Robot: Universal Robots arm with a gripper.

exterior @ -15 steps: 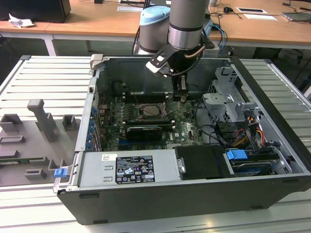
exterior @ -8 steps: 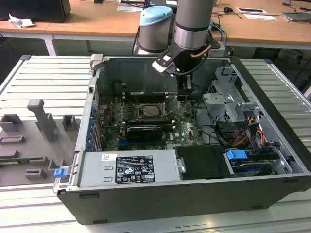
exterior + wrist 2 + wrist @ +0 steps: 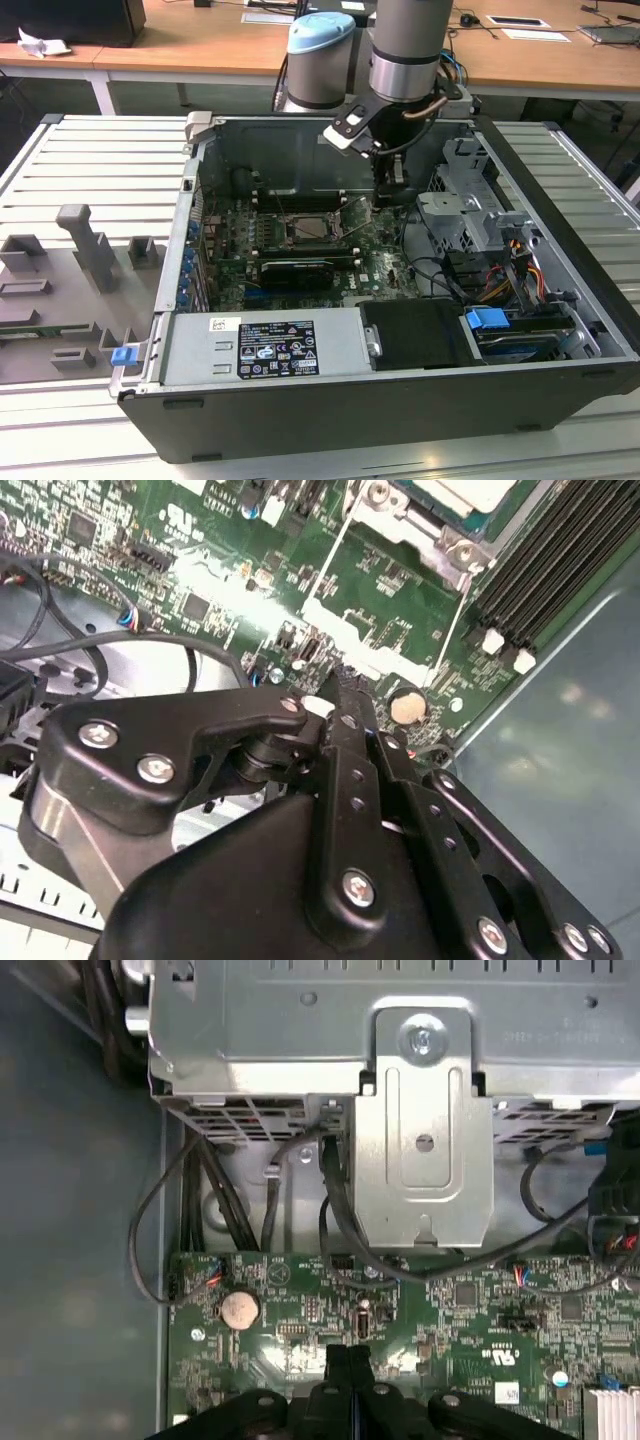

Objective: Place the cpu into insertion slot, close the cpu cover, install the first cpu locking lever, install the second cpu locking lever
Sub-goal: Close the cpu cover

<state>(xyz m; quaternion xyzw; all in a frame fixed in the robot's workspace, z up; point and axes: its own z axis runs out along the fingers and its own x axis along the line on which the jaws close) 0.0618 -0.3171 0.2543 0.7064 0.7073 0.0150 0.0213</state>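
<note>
The cpu [image 3: 463, 489] shows its pale silver face inside the insertion slot [image 3: 310, 229] in the middle of the green motherboard [image 3: 380, 262]. Silver frame metal [image 3: 440, 542], likely the cpu cover, borders the chip; whether it lies flat I cannot tell. Two thin silver lever rods [image 3: 325, 570] [image 3: 452, 620] run out from the socket's corners over the board. My gripper [image 3: 393, 197] hangs over the board to the exterior view's right of the socket. Its black fingers [image 3: 345, 685] [image 3: 340, 1360] are shut together with nothing between them.
A silver drive cage [image 3: 420, 1110] [image 3: 462, 200] with black cables [image 3: 335, 1210] stands close beyond the fingertips. A coin battery [image 3: 240, 1307] lies near them. Black memory slots [image 3: 540, 560] flank the socket. The power supply [image 3: 270, 345] fills the case front. Grey fixture blocks [image 3: 90, 245] stand outside.
</note>
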